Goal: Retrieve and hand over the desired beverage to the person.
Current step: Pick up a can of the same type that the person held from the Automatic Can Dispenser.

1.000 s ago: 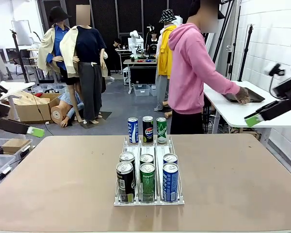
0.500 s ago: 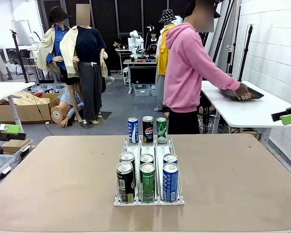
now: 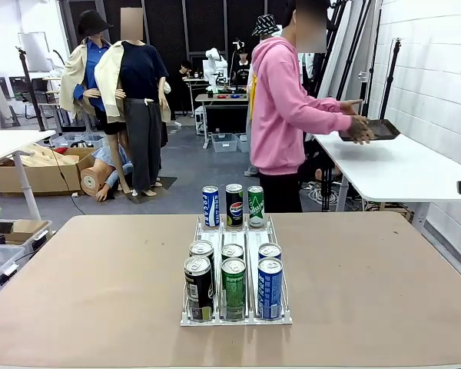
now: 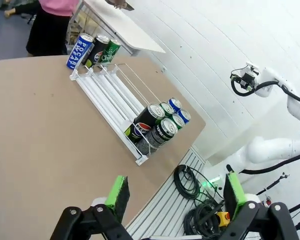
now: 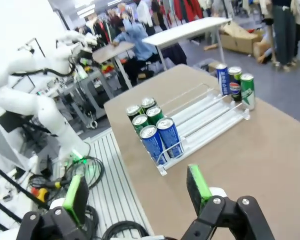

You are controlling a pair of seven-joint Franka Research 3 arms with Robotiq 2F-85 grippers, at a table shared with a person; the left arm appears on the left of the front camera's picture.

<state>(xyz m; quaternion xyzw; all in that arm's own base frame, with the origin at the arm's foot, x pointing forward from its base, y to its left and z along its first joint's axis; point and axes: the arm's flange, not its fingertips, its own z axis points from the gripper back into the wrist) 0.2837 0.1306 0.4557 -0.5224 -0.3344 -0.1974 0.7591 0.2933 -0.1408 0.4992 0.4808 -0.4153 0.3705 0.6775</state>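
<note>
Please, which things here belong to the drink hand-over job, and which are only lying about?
Job:
- nine aluminium drink cans in the clear plastic rack
- person in pink hooded sweatshirt
- open left gripper, open right gripper

Lying about:
- brown cardboard box on the floor
- white side table
- dark flat tray in the person's hands

9 cans [image 3: 232, 252] total, 3 blue cans [image 3: 270, 286], 3 black cans [image 3: 199, 286], 3 green cans [image 3: 233, 287], 1 wire rack [image 3: 215, 234] w/ 3 lanes, 1 person [image 3: 284, 115], 1 dark tray [image 3: 380, 129], 1 brown table [image 3: 100, 269]
</note>
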